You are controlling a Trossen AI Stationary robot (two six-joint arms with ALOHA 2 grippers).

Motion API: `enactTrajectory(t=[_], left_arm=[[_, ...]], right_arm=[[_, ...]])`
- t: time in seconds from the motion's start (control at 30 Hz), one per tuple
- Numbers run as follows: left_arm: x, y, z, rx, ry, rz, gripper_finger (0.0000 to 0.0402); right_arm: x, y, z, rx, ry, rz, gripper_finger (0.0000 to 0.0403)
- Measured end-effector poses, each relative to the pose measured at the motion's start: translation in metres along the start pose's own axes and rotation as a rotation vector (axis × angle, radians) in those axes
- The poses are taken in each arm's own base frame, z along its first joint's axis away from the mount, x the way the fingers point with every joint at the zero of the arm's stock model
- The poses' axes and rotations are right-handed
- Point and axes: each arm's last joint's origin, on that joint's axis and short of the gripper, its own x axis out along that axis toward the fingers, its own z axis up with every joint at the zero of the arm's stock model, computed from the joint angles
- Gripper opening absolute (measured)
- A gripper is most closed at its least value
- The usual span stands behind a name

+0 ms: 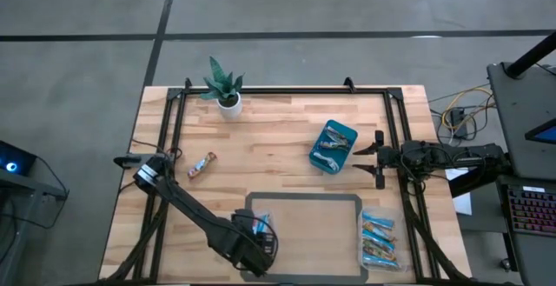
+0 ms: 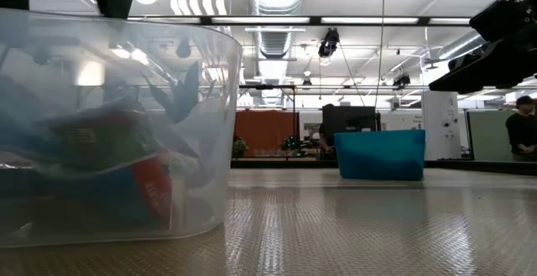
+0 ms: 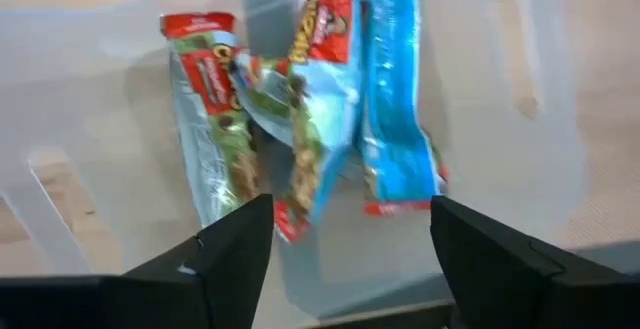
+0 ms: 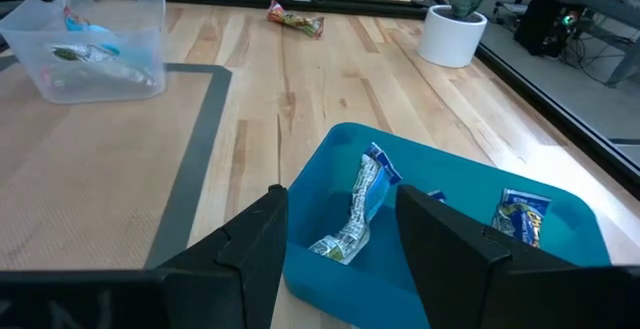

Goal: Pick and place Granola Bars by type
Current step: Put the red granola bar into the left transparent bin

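My left gripper [image 3: 345,259] is open and hovers over a clear tub [image 1: 261,228] at the table's near edge. Several granola bars lie in that tub, among them a silvery one with a red end [image 3: 208,119], a multicoloured one [image 3: 320,99] and a blue one [image 3: 400,99]. My right gripper [image 4: 345,249] is open beside the teal bin [image 1: 333,145], just to the bin's right [image 1: 375,160]. The bin holds a few wrapped bars [image 4: 362,209]. A single multicoloured bar [image 1: 201,164] lies flat on the wood at the left. More bars [image 1: 380,238] fill a second clear tub at the near right.
A potted plant [image 1: 224,88] stands at the far edge. A grey taped rectangle [image 1: 304,197] marks the middle near part of the table. A black frame rail [image 1: 287,90] runs around the tabletop. In the low view the clear tub [image 2: 109,142] fills the left foreground, with the teal bin [image 2: 380,154] behind it.
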Motion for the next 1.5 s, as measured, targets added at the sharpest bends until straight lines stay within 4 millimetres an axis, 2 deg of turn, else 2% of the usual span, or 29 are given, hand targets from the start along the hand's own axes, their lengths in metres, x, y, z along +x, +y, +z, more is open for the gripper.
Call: enactTrajectory(t=[0.2,0.37,0.47,0.63,0.83,1.07,1.23,1.5], left_arm=[[-0.019,-0.001,0.006,0.011,-0.022,0.032,0.0250],[-0.043,0.006,0.019,0.052,-0.103,0.128,0.0250],[-0.055,0.005,0.025,0.131,-0.136,0.075,0.0250],[-0.063,0.007,0.054,0.188,-0.211,0.061,0.0250],[-0.053,0.019,0.099,0.345,-0.247,0.173,0.0250],[-0.035,0.059,0.136,0.489,-0.231,0.297,0.0250],[-0.016,0.098,0.152,0.550,-0.225,0.350,0.0250],[0.013,0.150,0.163,0.652,-0.231,0.366,0.0250]], right_arm=[[0.000,0.000,0.000,0.000,0.000,0.000,0.0176],[0.000,0.000,0.000,0.000,0.000,0.000,0.0176],[0.000,0.000,0.000,0.000,0.000,0.000,0.0176],[0.000,0.000,0.000,0.000,-0.001,0.001,0.0176],[0.000,0.000,0.000,0.000,-0.002,0.001,0.0176],[0.000,0.000,0.000,0.001,-0.002,0.000,0.0176],[0.000,0.000,0.000,0.000,-0.002,0.001,0.0176],[0.000,0.000,0.000,0.001,-0.003,0.000,0.0176]])
